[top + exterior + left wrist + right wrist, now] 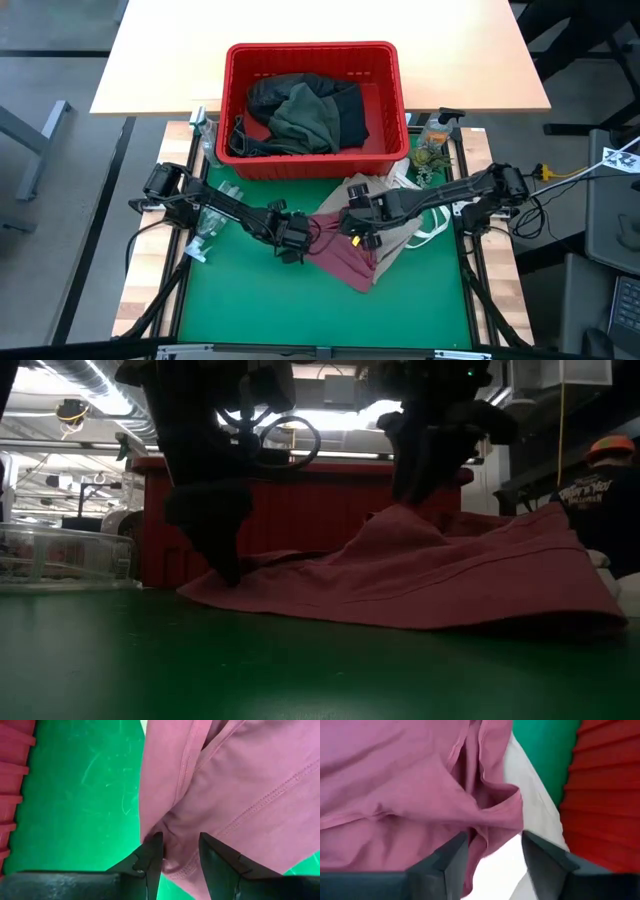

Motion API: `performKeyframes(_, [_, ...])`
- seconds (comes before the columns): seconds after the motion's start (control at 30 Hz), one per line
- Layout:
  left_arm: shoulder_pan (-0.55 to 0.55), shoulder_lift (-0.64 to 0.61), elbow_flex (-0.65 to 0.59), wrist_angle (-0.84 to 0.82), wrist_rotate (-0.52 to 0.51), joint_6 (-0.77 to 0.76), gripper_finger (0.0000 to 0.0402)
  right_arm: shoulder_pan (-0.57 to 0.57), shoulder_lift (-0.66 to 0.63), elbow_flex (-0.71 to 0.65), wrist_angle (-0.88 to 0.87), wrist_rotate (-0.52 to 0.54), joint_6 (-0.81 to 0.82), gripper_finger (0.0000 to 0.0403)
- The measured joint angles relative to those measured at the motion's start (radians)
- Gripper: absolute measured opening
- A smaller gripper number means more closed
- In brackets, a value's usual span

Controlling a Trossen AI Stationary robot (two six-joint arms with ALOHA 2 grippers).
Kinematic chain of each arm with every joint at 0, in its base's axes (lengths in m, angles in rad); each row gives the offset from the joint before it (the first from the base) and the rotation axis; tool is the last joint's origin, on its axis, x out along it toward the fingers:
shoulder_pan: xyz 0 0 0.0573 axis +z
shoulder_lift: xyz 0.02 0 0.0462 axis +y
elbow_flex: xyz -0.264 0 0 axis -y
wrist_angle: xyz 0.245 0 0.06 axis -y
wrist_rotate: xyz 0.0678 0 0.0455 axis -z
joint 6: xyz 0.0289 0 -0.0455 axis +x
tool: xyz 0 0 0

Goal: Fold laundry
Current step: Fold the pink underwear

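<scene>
Two grippers, left (pixel 300 237) and right (pixel 352 228), jaws parted astride opposite edges of maroon piece (pixel 345 255), neither visibly clamped, placed for spreading it

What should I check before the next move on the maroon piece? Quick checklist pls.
1. Left gripper at the maroon piece's edge: ok, fingers straddle the hem.
2. Left grip closed on cloth: cannot tell.
3. Right gripper over a fold of the maroon piece: ok, fingers apart, fabric between them.
4. Maroon piece flat on the green mat: not ok, bunched and lifted under the right gripper.
5. Tan top clear of it: not ok, lies underneath.
6. Red basket out of the way: ok.
</scene>
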Motion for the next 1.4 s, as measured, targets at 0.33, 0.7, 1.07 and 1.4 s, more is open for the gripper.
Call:
performKeyframes(0.33, [0.0, 0.0, 0.0, 0.006, 0.015, 0.0, 0.0121, -0.005, 0.041, -0.002, -0.021, -0.014, -0.023, 0.0104])
performKeyframes(0.7, [0.0, 0.0, 0.0, 0.008, 0.018, 0.0, 0.0122, -0.005, 0.061, -0.003, -0.036, -0.022, -0.025, 0.0007])
performKeyframes(1.07, [0.0, 0.0, 0.0, 0.015, 0.018, 0.0, 0.0122, -0.005, 0.07, -0.002, -0.049, -0.019, -0.024, 0.0087])
performKeyframes(1.4, [0.0, 0.0, 0.0, 0.016, 0.018, 0.0, 0.0122, -0.005, 0.074, -0.002, -0.048, -0.01, -0.026, 0.0166])
